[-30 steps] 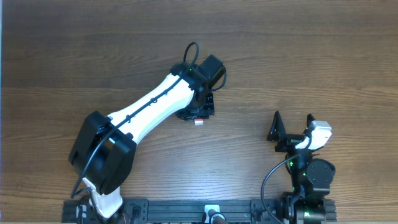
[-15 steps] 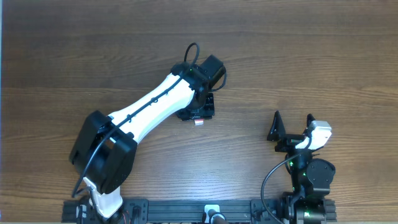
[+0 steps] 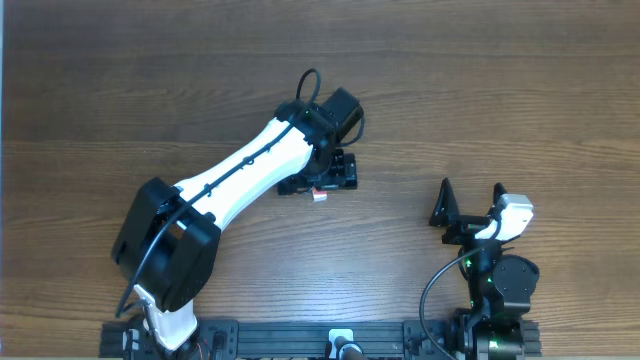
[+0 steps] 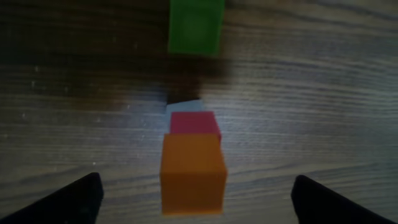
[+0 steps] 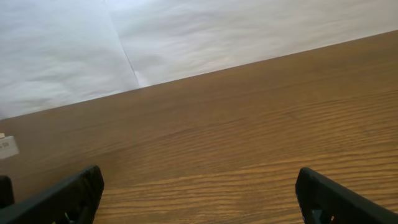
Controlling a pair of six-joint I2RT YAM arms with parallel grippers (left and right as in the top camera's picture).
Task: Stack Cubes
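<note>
An orange cube [image 4: 193, 177] sits on a red cube [image 4: 194, 122], and a white cube [image 4: 184, 106] peeks out beneath them. This stack is near the middle of the wooden table [image 3: 500, 90]. A green cube [image 4: 196, 25] stands alone on the wood, apart from the stack. The left gripper [image 3: 318, 182] hangs over the stack, released, its fingers spread wide on either side without touching. At four o'clock from the stack in the top view, the right gripper [image 3: 468, 200] is also released.

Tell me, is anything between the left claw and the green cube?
Yes. The orange cube, stacked on red and a pale cube, stands right under the open left claw. The green cube lies beyond that stack, with bare table between them.
</note>
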